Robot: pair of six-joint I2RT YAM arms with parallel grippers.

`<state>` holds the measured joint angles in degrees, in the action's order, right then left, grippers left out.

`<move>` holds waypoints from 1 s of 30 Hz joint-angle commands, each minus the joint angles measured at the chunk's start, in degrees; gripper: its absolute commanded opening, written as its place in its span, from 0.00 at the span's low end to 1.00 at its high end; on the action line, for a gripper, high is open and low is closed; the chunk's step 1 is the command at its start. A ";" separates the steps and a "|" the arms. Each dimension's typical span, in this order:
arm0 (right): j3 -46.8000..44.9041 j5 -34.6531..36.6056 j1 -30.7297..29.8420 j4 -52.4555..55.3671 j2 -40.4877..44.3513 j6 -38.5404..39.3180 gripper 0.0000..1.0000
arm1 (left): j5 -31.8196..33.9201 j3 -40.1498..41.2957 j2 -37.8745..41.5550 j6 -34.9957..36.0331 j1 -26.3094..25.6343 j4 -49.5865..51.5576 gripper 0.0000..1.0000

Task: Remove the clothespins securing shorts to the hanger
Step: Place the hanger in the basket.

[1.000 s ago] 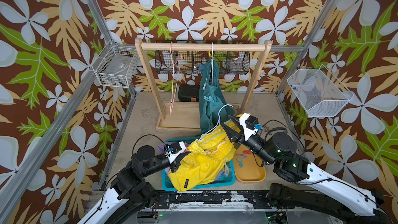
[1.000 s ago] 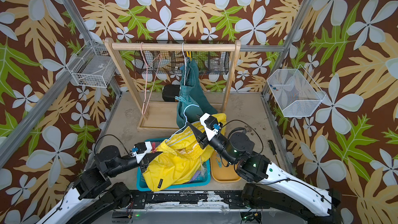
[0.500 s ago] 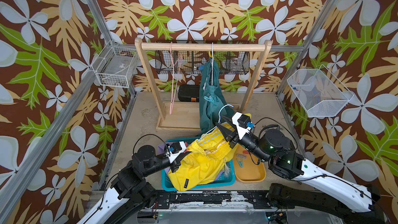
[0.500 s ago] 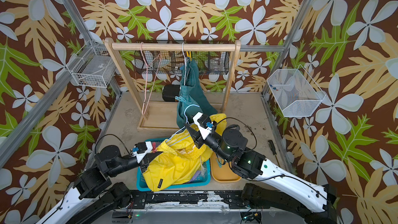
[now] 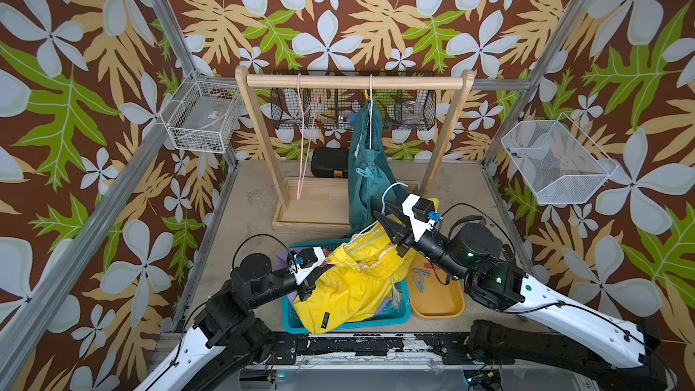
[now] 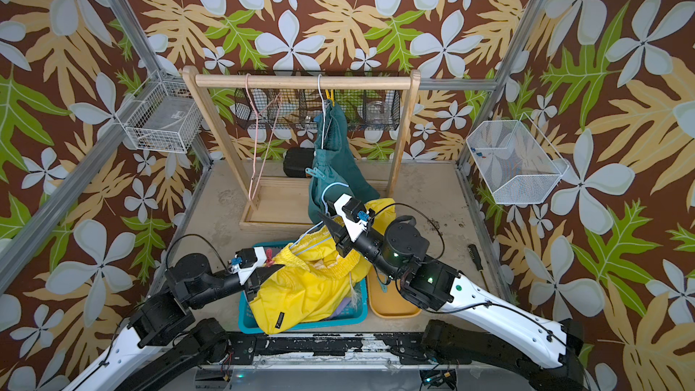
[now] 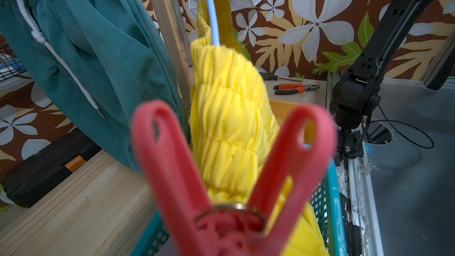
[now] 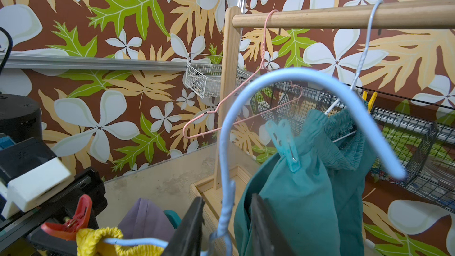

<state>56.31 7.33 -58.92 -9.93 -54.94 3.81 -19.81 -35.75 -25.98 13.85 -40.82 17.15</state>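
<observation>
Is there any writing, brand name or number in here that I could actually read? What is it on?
No text in any view can be read.
Black tag sewn on the yellow shorts: it has pale print, too small to read in both top views.
No other labels, numbers or signs show.

The yellow shorts [image 7: 226, 119] are matt cloth, finely ribbed at the gathered waist, and the teal shorts [image 7: 103, 52] look like a softer, faintly napped cloth. The red clothespin [image 7: 170, 158] is dull plastic with a brassy metal spring ring [image 7: 231, 208], while the blue hanger [image 8: 307, 75] is wire under a smooth coating. The rack [image 8: 344, 16] is pale, smooth wood with visible grain, the teal basket [image 5: 380, 320] is perforated plastic, and the orange tray [image 5: 440, 295] is smooth plastic with a slight sheen.
</observation>
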 commanded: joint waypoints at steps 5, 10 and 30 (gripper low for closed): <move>-0.35 -1.17 -0.06 -2.55 -0.14 -1.09 0.12 | -0.18 -0.55 0.21 0.14 0.04 -2.21 0.00; -0.93 -1.62 -0.06 -2.88 0.22 -1.02 0.00 | -0.72 -0.33 1.12 -0.55 0.04 -2.95 0.08; -4.37 -2.58 0.96 -4.69 3.39 -2.06 0.00 | -0.77 1.21 6.48 -3.94 0.05 -8.13 0.89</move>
<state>52.21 5.61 -58.11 -12.05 -52.14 1.87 -22.31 -34.65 -19.62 11.49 -40.82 11.68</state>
